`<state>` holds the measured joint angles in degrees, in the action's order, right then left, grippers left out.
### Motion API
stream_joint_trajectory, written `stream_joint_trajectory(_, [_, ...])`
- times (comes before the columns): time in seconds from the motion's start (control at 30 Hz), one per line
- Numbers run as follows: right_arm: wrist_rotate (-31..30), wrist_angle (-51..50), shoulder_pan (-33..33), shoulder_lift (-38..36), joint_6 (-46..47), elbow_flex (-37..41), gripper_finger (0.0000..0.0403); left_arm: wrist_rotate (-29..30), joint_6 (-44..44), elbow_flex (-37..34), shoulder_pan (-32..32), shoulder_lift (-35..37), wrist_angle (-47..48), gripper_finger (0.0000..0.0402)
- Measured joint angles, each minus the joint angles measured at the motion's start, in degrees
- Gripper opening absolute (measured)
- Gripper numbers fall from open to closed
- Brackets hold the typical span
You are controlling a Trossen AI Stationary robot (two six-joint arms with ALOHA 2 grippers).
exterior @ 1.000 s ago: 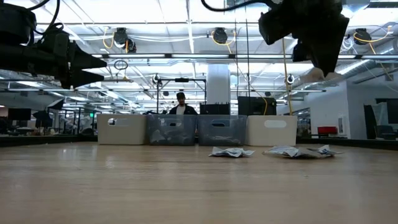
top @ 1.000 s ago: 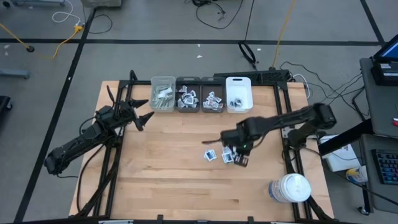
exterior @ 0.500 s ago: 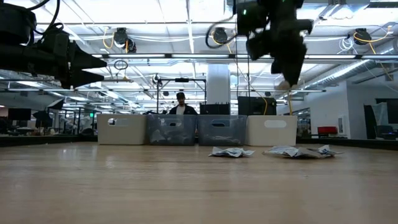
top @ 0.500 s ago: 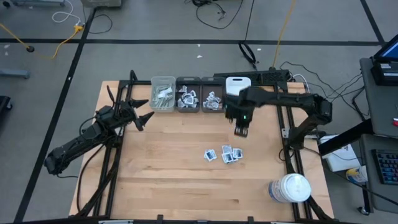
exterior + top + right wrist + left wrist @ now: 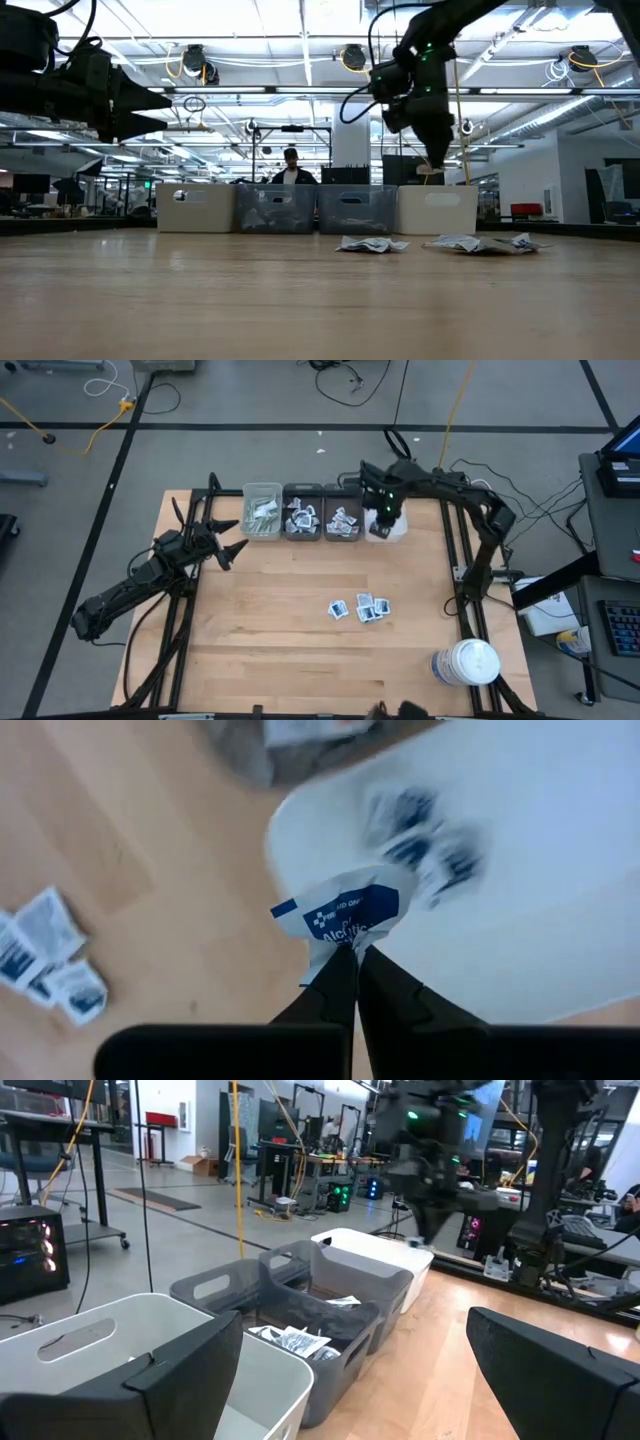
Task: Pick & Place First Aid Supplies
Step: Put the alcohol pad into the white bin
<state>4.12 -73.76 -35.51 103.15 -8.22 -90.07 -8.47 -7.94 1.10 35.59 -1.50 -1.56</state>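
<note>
Right tool point(image 5: 384, 517), formerly mid-table, above white bin point(image 5: 396, 530)

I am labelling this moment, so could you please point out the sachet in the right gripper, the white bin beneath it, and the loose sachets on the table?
held sachet point(image 5: 345, 915), right wrist view, on its blue printed face.
white bin point(image 5: 560, 870), right wrist view, on its bare floor.
loose sachets point(image 5: 362, 608), high view, on the cluster's middle packet.

Right end effector point(image 5: 432, 165) hangs above the white bin point(image 5: 437, 210), pinching a sachet point(image 5: 431, 170); more sachets point(image 5: 480, 243) lie on the worktop point(image 5: 300, 300).
</note>
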Motion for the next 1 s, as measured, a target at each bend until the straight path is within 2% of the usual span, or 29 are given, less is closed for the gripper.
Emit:
stream_joint_trajectory(0.1, [-0.3, 0.1, -2.6, 2.8, -1.8, -3.9, 0.0000, 0.0, 0.0, 0.0, 0.0, 0.0, 0.0, 0.0392])
stream_joint_trajectory(0.27, [-5.3, -0.6, -6.1, 7.3, -2.0, -9.9, 0.0000, 0.0, 0.0, 0.0, 0.0, 0.0, 0.0, 0.0392])
stream_joint_trajectory(0.37, [-5.8, -0.6, -7.1, 9.2, 0.6, -11.7, 0.0000, 0.0, 0.0, 0.0, 0.0, 0.0, 0.0, 0.0392])
stream_joint_trajectory(0.6, [-5.6, 1.4, -6.5, 12.7, 11.6, -9.2, 0.0001, 0.0, 0.0, 0.0, 0.0, 0.0, 0.0, 0.0392])
stream_joint_trajectory(0.87, [-7.1, 7.0, -5.6, 13.1, 12.1, -5.1, 0.0009, 0.0, 0.0, 0.0, 0.0, 0.0, 0.0, 0.0392])
stream_joint_trajectory(1.0, [-7.0, 6.4, -5.6, 13.0, 12.1, -5.1, 0.0040, 0.0, 0.0, 0.0, 0.0, 0.0, 0.0, 0.0392])
